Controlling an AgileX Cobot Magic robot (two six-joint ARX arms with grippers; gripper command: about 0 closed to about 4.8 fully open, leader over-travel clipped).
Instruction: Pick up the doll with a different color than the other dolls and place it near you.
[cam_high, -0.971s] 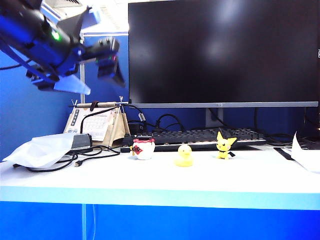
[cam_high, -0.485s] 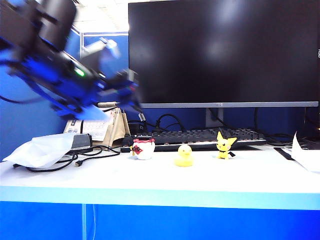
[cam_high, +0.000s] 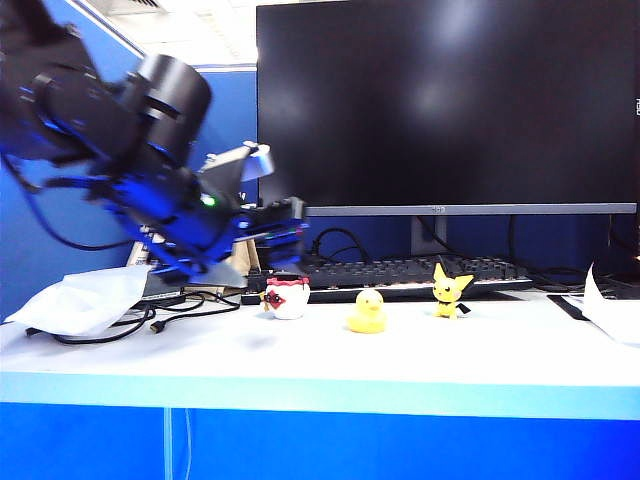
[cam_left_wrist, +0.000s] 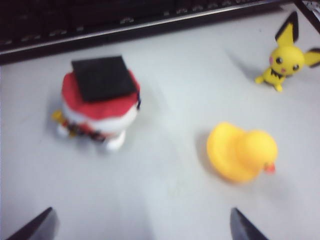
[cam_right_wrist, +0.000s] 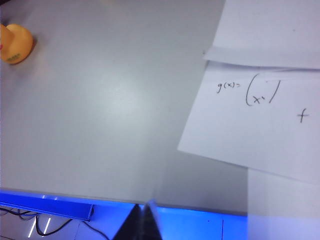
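The doll with a different color, white with a red scalloped rim and a flat black top, stands on the white table left of the other dolls. Those are a yellow duck and a yellow pointy-eared figure. My left gripper hangs just above and left of the white doll, not touching it. In the left wrist view the white doll, duck and eared figure lie ahead of my left gripper, open and empty. My right gripper is shut over the table's near edge.
A large dark monitor and a black keyboard stand behind the dolls. A white bag, cables and a card stand sit at the left. Paper sheets lie at the right, with the duck to their left.
My left arm has swung down and to the right, from high at the upper left to just above the white doll, still open. The dolls have not moved.
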